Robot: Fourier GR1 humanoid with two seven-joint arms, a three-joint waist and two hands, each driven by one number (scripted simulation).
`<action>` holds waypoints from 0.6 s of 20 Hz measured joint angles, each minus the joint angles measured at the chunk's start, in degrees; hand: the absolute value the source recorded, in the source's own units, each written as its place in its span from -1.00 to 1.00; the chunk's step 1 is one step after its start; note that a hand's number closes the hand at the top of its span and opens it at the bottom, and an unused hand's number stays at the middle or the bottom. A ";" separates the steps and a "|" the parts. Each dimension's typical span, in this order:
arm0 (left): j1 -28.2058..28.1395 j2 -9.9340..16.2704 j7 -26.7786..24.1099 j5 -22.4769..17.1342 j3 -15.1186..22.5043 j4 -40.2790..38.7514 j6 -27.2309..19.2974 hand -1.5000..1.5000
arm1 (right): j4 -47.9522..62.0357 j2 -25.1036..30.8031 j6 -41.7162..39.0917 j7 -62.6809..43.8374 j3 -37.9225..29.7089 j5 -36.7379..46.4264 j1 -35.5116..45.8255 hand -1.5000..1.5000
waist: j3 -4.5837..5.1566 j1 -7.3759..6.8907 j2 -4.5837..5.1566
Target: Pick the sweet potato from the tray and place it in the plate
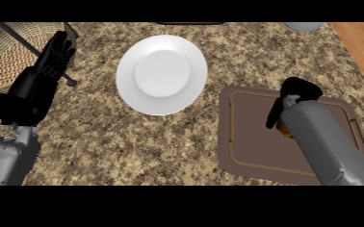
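Tray: your right robot hand down over it, curled onto mostly hidden sweet potato for pickup; plate left of tray; left robot hand resting open.

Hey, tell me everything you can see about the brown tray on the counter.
The tray is a flat brown rectangle with rounded corners and a thin lighter line running just inside its rim. It looks like matte plastic or wood. It lies flat on the speckled counter, to the right of the white plate and not touching it. The right hand and forearm hang over its right part, covering it; a small orange-brown bit shows under the wrist.
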State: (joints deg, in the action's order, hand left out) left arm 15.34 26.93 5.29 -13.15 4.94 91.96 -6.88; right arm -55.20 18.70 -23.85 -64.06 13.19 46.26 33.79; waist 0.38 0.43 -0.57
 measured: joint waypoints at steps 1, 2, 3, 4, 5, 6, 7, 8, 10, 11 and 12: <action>-0.43 -0.29 -0.76 0.13 -0.01 -0.25 0.19 0.00 | -0.10 0.02 0.11 0.00 -0.34 0.33 -0.56 -1.00 | 0.09 -0.03 -0.07; -0.59 -0.53 -0.81 0.33 0.09 -0.24 0.19 0.00 | -0.30 0.35 -0.02 0.16 -0.76 0.52 -0.97 -1.00 | 0.13 -0.05 -0.10; -1.09 -0.41 -0.89 0.07 -0.22 0.05 0.54 0.00 | 0.20 0.82 -0.14 0.43 -1.23 0.80 -1.20 -1.00 | 0.16 -0.24 -0.12; -1.05 -0.23 -1.21 0.11 -0.39 -0.24 0.98 0.00 | 0.45 0.56 -0.05 0.40 -1.34 1.27 -1.42 -1.00 | 0.25 -0.28 -0.16; -0.65 -0.64 -0.85 0.38 -0.19 -0.17 0.64 0.00 | 0.76 0.80 -0.31 0.66 -1.53 1.58 -1.43 1.00 | 0.27 -0.30 -0.17; -0.53 -0.81 -0.61 0.69 -0.22 0.00 0.64 0.00 | -0.09 0.71 -0.08 1.07 -1.67 1.98 -2.15 1.00 | 0.32 -0.31 -0.24; -0.50 -0.91 -0.82 0.86 -0.37 -0.24 0.92 0.00 | -1.15 0.41 0.39 1.43 -1.28 2.90 -2.58 1.00 | 0.36 -0.31 -0.28; -0.46 -1.16 -1.23 0.99 -0.51 -0.73 1.10 0.00 | -2.21 0.80 0.37 2.30 -0.61 3.88 -2.77 1.00 | 0.31 -0.31 -0.25; -1.15 -1.34 -1.43 1.16 -0.55 -0.23 1.43 0.00 | -2.15 1.78 1.11 4.28 0.52 6.44 -3.08 1.00 | 0.30 -0.62 -0.22; -0.68 -1.43 -0.77 1.18 -0.64 -0.20 1.40 0.00 | -2.71 2.15 1.60 4.93 1.10 7.62 -3.59 1.00 | 0.32 -0.60 -0.25; -1.13 -1.70 -0.93 1.38 -0.57 -0.01 1.41 0.00 | -3.02 2.50 1.84 5.52 1.56 8.68 -3.67 1.00 | 0.28 -0.67 -0.24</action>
State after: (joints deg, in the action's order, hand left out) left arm 14.21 25.23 4.36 -11.77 4.36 91.96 -5.47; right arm -58.22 21.21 -22.01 -58.54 14.74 54.94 30.12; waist 0.66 -0.24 -0.81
